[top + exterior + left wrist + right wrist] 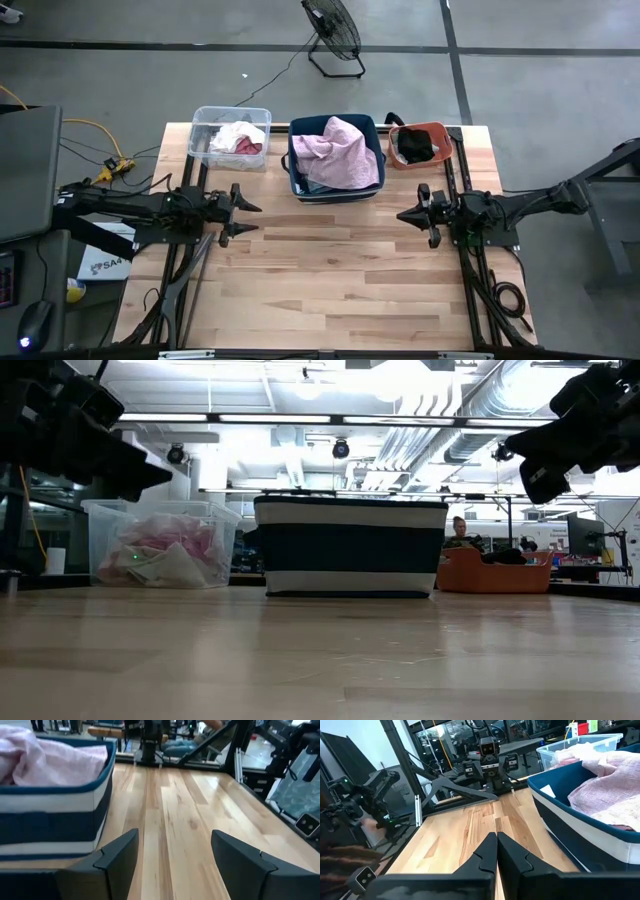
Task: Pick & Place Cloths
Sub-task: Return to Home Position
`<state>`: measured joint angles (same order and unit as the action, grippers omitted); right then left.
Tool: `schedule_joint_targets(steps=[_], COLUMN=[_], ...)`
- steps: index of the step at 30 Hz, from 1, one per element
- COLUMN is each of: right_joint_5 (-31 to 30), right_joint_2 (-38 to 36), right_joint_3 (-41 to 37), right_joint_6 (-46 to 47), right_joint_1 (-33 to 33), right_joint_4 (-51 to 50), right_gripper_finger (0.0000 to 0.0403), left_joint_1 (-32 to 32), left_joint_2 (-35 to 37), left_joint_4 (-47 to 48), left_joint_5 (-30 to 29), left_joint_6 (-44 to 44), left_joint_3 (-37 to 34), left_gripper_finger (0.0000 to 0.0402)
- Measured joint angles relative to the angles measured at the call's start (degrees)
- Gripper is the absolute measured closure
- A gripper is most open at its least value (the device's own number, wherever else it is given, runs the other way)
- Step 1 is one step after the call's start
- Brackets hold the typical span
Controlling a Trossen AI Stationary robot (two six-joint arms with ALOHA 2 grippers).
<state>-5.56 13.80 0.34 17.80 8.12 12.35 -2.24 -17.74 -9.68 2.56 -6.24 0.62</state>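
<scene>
Cloths lie in three bins along the table's far edge. A light pink cloth (338, 150) is heaped in the navy bin (297, 183), over a blue piece. White and hot pink cloths (238, 140) fill the clear bin (205, 115). A black cloth (414, 146) sits in the coral bin (440, 130). My left gripper (252, 217) stands open at the table's left side, fingers level, nothing between them. My right gripper (402, 214) is shut at the right side, pointing level toward the left arm.
The bare wooden tabletop (330, 280) stretches between and in front of both arms. A floor fan (335, 35) stands beyond the far edge. In the low view a person (459, 532) sits far behind the coral bin (490, 575).
</scene>
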Motion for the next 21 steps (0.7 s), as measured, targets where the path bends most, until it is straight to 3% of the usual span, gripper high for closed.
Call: schedule_joint_targets(steps=[21], right_joint_5=[-0.02], right_joint_2=[0.00], right_joint_3=[-0.02], right_joint_6=[-0.04], right_joint_1=[0.00], right_joint_4=[0.01], right_gripper_finger=[0.0400], left_joint_1=[0.00], left_joint_2=[-0.02], left_joint_4=[2.81], left_joint_5=[-0.06], left_joint_6=[-0.04], left_joint_3=[0.00], left_gripper_finger=[0.0158])
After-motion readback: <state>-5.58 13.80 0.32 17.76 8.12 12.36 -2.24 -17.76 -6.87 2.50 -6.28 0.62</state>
